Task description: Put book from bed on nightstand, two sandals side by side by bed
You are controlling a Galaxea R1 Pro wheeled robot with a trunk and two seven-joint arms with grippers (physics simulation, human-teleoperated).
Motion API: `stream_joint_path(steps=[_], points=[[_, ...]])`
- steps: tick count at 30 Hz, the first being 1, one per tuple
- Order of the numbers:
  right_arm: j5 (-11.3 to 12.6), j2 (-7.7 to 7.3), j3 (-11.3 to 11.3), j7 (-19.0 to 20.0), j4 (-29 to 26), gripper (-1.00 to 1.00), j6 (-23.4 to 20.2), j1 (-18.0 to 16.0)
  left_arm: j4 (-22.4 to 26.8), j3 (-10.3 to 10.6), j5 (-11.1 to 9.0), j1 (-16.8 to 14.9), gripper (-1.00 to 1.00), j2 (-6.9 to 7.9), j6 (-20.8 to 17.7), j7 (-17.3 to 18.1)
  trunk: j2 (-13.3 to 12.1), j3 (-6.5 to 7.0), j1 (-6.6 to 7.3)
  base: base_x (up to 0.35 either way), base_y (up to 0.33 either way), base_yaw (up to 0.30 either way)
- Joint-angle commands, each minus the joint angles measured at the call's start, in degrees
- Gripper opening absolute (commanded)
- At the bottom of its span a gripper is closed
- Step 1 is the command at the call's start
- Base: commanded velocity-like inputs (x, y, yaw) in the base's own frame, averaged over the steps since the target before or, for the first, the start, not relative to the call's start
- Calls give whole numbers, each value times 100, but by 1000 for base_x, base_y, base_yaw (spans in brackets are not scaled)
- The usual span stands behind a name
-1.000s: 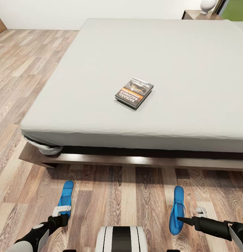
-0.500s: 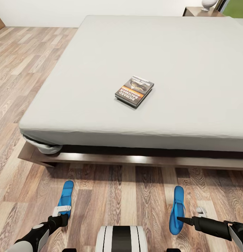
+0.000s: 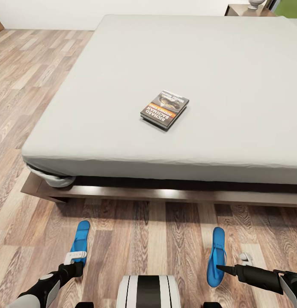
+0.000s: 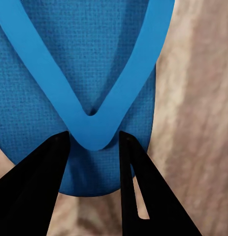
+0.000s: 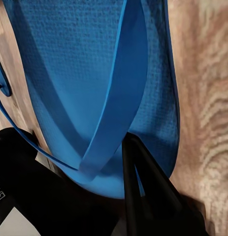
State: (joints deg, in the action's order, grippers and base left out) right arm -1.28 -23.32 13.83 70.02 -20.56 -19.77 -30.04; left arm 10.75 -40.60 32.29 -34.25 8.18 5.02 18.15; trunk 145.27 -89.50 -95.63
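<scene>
From the head camera, the thin grey-black paperback book with an orange band (image 3: pixel 164 109) lies flat near the middle of the smooth light-grey mattress of the dark-framed platform bed (image 3: pixel 123 85), toward twelve o'clock from the robot. On the brown wood-plank floor (image 3: pixel 148 231), the bright blue flip-flop sandal at seven o'clock (image 3: pixel 81 239) and its twin at five o'clock (image 3: pixel 217 252) lie well apart, both pointing away from the bed. The left gripper (image 3: pixel 75 258) sits at the toe end of the first, the right gripper (image 3: pixel 227 268) at the second. A dark-brown nightstand (image 3: pixel 245 10) shows at one o'clock, beyond the mattress.

In the left wrist view, the left gripper (image 4: pixel 94 147) has its two black fingers spread on either side of the point where the thong straps meet on the sandal (image 4: pixel 89 59); whether they press the strap I cannot tell.

In the right wrist view, the right gripper (image 5: pixel 106 164) has one black finger (image 5: pixel 138 182) against the strap of the other sandal (image 5: pixel 84 73); its closure cannot be judged.

The sandals look light, flat and flexible, with a textured sole; the strap junction seems the surest hold, though it may stretch. The book looks light and stiff, best pinched across an edge.
</scene>
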Motion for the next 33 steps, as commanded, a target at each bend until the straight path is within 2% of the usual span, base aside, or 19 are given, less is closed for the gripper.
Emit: stream_joint_path(steps=[1,20,21,33], points=[[-4,2,32,47,-1,-100,-87,-2,-3,-45,67,-3,-100,0,25,22,1,-3,1,0,0,0],[-4,2,32,47,-1,-100,-89,-3,-3,-46,67,-3,-100,2,25,22,1,-3,1,0,0,0],[-4,2,32,47,-1,-100,-89,-2,-3,-48,67,-3,100,4,25,22,1,-3,1,0,0,0],[-4,2,32,47,-1,-100,-89,-2,-3,-47,67,-3,100,8,25,22,1,-3,1,0,0,0]])
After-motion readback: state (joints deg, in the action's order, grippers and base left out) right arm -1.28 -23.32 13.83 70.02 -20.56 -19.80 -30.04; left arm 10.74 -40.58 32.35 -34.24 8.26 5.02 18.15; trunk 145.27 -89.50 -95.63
